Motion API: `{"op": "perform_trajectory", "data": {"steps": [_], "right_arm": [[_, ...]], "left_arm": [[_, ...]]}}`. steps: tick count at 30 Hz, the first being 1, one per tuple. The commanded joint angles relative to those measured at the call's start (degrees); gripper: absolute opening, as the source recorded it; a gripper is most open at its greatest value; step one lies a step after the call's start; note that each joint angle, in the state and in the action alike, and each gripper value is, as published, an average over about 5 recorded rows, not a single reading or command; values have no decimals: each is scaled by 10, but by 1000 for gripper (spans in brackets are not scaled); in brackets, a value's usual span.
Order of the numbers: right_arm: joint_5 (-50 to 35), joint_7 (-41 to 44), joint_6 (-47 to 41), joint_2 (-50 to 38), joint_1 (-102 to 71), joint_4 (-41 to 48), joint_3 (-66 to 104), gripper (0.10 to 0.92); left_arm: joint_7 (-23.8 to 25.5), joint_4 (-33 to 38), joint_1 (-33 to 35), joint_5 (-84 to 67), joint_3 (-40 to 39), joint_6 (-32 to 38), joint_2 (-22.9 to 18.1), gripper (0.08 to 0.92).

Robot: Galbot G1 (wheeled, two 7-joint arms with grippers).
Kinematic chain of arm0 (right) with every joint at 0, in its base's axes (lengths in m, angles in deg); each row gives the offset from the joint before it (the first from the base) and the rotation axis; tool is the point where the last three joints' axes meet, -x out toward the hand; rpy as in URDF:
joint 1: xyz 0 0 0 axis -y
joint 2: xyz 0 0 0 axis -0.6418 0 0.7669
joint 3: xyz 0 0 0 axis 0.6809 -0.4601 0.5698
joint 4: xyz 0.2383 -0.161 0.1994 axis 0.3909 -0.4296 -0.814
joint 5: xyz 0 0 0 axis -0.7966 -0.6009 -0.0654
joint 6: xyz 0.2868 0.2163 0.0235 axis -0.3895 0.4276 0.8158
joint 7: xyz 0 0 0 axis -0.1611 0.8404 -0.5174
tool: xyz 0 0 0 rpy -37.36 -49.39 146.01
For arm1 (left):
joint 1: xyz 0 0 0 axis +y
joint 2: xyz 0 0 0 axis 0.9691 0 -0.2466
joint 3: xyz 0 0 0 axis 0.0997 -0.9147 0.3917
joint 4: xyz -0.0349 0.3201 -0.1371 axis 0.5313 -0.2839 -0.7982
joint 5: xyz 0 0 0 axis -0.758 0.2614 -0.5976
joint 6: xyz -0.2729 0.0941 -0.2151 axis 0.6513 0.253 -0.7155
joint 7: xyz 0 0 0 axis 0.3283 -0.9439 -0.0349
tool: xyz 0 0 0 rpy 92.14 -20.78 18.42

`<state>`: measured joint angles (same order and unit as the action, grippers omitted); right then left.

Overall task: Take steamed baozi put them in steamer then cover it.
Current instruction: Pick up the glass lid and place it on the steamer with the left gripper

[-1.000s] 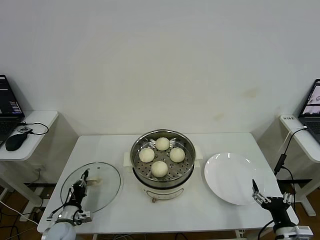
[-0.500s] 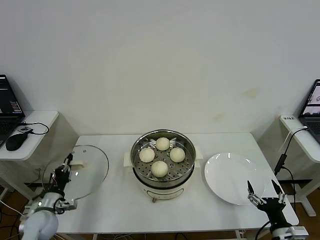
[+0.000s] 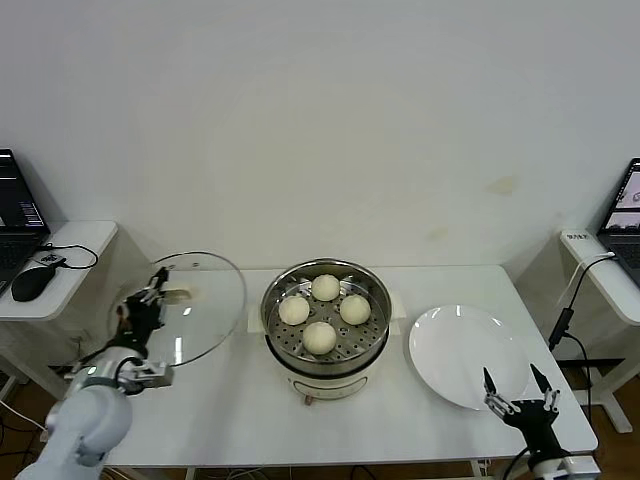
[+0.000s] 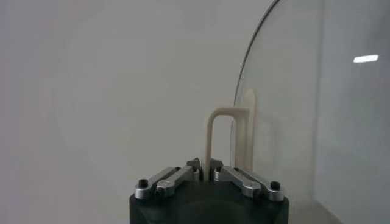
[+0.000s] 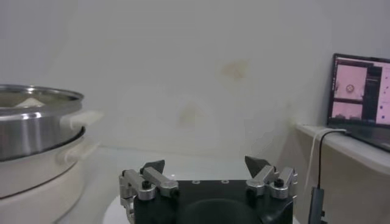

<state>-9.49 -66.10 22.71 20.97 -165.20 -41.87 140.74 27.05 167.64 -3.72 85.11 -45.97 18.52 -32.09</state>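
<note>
Left tool point(image 3: 150, 297) is clamped on the cream handle point(image 4: 226, 131) of the glass cover point(image 3: 185, 305), its fingers point(image 4: 234, 175) pinched together around the handle's thin post. It holds the cover lifted off the bench point(image 3: 230, 410) and tilted up on edge, over the bench's left end and just left of the steamer point(image 3: 325, 325), without touching it. In the left wrist view the cover's metal rim curves up past the handle against the plain wall.

Four steamed baozi point(image 3: 319, 337) sit on the perforated tray inside the open steamer, which stands at the middle of the bench on its white base. One bun lies at the back, two in the middle and one at the front.

Right tool point(image 3: 516, 390) waits low at the bench's near right corner, its fingers point(image 5: 156, 167) spread wide apart and gripping nothing. It hangs just in front of the white plate point(image 3: 462, 355), which lies to the right of the steamer.
</note>
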Motion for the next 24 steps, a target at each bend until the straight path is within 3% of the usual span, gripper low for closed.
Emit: {"op": "perform_trajectory", "data": {"steps": [1, 13, 24], "right_arm": [[64, -15, 13, 28, 7, 7, -27, 823], [173, -45, 22, 68, 23, 33, -54, 823], [198, -54, 26, 69, 35, 51, -63, 823]], "left_arm": [[28, 39, -114, 12, -199, -100, -16, 152], [105, -4, -192, 172, -249, -117, -108, 152], [146, -48, -195, 245, -263, -128, -207, 152]]}}
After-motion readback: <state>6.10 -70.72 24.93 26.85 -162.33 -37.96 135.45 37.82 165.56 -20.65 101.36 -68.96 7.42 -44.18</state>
